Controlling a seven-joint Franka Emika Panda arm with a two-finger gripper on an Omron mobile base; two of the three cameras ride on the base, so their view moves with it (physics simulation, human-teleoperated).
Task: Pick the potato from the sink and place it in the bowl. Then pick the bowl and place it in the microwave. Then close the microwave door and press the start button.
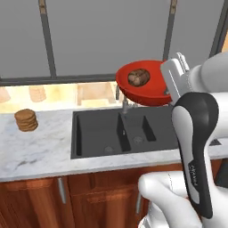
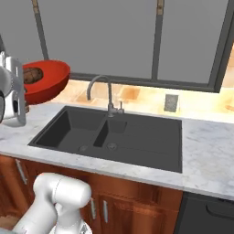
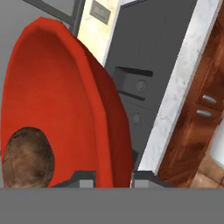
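hanging above the black double-basin sink (image 1: pixel 111 133), the red bowl (image 1: pixel 149 87) is held aloft by the gripper (image 3: pixel 113 178), whose jaws are clamped across the bowl's rim, one fingertip (image 3: pixel 83 178) inside the wall and the other outside it, as is seen in the hand view. the potato (image 1: pixel 138 77) is carried inside the bowl, resting against its inner wall near the held edge. the bowl is tilted, with its open face turned partly toward the robot and away from the window, so the potato is judged liable to roll if the tilt is increased. relative to the sink, the bowl is found high over the faucet (image 2: pixel 103 89) and toward the rear of the basins, well clear of the marble counter (image 1: pixel 40 147). a stack of brown wooden discs (image 1: pixel 26 120) is left on the counter beside the sink. the first step is judged done; the carry to the microwave is judged under way, and the bowl extends away from the jaws along its rim-to-rim width.
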